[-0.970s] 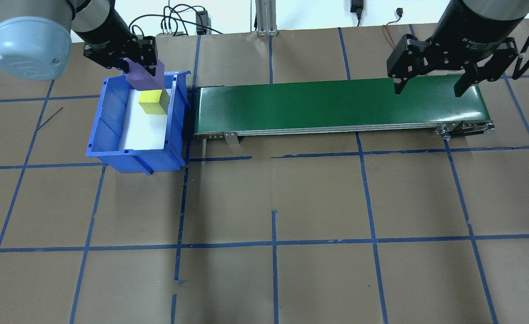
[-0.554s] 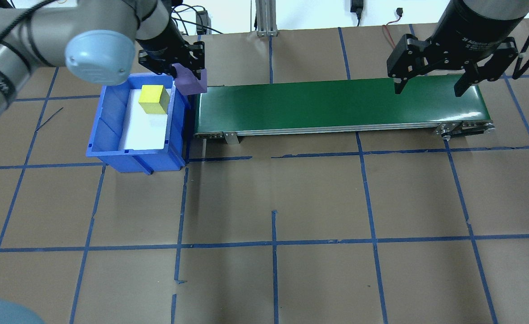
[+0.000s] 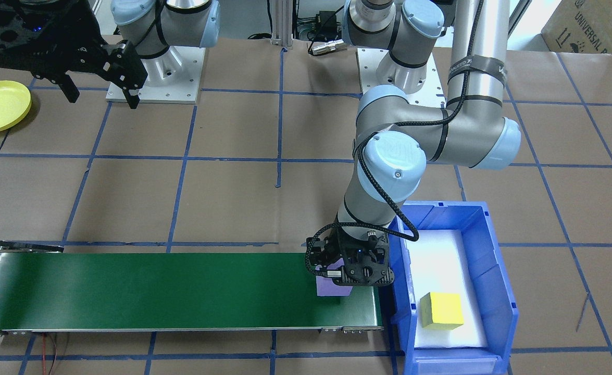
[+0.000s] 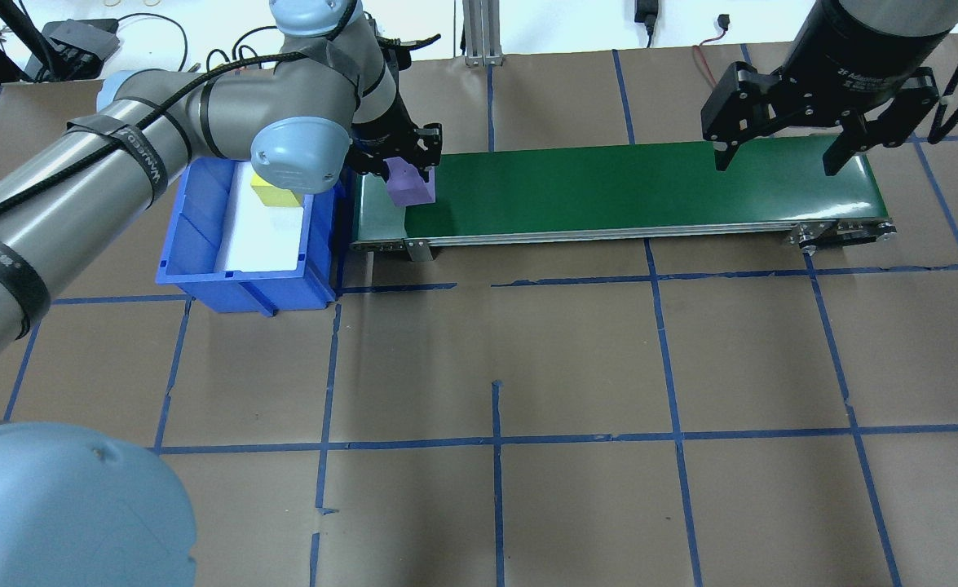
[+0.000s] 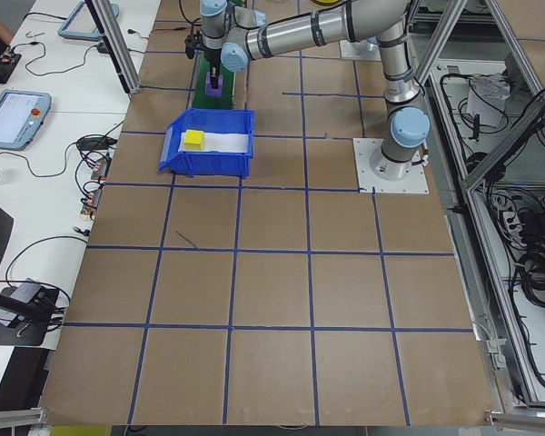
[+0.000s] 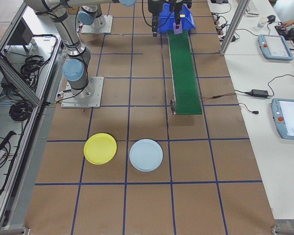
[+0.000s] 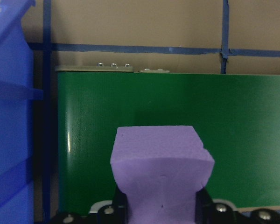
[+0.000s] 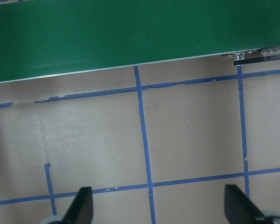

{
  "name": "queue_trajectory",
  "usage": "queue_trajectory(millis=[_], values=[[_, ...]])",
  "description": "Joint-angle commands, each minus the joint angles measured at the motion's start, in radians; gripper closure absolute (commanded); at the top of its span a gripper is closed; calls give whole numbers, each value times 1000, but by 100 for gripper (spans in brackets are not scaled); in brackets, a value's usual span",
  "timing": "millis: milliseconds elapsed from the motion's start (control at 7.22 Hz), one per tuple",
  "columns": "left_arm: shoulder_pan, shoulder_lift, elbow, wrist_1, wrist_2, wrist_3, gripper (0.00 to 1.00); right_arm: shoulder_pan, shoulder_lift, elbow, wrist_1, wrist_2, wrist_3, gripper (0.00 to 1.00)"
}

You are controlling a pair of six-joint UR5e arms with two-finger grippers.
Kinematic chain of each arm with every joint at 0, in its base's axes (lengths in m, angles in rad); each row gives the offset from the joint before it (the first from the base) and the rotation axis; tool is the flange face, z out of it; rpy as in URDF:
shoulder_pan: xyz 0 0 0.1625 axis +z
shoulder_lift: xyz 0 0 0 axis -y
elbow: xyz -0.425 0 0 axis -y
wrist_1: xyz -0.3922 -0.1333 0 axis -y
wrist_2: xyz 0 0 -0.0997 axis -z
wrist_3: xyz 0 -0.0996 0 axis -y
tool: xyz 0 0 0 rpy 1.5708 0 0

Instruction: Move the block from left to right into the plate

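- The blue bin (image 4: 201, 244) sits just beside the left gripper's fingers, on their outer side; a yellow block (image 3: 441, 310) lies on its white lining, apart from them.
- The left gripper (image 4: 401, 167) has its fingers pinched on the purple block (image 4: 410, 187), which sticks out below the fingertips, at or just above the green conveyor belt (image 4: 625, 187) at the end nearest the bin.
- In the left wrist view the purple block (image 7: 162, 170) fills the space between the two fingers, with the belt (image 7: 242, 140) under it.
- The right gripper (image 4: 776, 155) hangs high over the bare table beside the belt, fingers spread wide with nothing between them.
- The pale yellow plate (image 6: 100, 148) lies on the table well apart from both grippers, past the belt's right end, just beside a light blue plate (image 6: 146, 154).
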State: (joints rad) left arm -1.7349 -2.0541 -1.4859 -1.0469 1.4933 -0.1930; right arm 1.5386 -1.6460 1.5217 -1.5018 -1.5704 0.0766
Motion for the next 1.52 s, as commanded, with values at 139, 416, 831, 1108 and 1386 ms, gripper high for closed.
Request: queue_trajectory(millis=[139, 416, 831, 1108, 1386], values=[[-2, 6, 21, 8, 8, 1, 0, 0, 0, 0, 0, -2, 0, 0], [9, 87, 23, -7, 33, 9, 0, 0, 0, 0, 0, -2, 0, 0], [183, 167, 16, -105, 58, 195, 0, -2, 0, 0, 0, -2, 0, 0], [283, 117, 6, -93, 48, 322, 0, -2, 0, 0, 0, -2, 0, 0], [313, 33, 21, -37, 48, 383, 0, -2, 0, 0, 0, -2, 0, 0]])
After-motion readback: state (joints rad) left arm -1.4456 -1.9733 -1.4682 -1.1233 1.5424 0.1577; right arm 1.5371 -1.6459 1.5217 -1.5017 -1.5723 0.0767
